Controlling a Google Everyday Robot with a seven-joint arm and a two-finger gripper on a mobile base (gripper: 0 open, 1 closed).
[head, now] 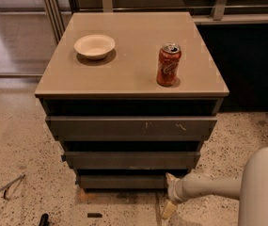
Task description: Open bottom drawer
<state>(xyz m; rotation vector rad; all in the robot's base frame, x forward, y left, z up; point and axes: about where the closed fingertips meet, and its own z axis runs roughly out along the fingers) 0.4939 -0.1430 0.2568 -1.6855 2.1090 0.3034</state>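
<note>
The bottom drawer (124,181) is the lowest, narrowest dark grey front of the cabinet, just above the floor, and it looks closed. My gripper (169,193) is low at the drawer's right end, on a pale arm coming in from the lower right. Its two pale fingers are spread apart. The upper fingertip (170,177) is at the drawer's right corner and the lower one (167,210) hangs near the floor. Nothing is held.
The middle drawer (131,160) and the scratched top drawer (131,126) sit above. On the tan cabinet top (133,74) stand a white bowl (94,46) and a red soda can (169,65). Speckled floor surrounds the cabinet, with small dark items at the lower left (43,219).
</note>
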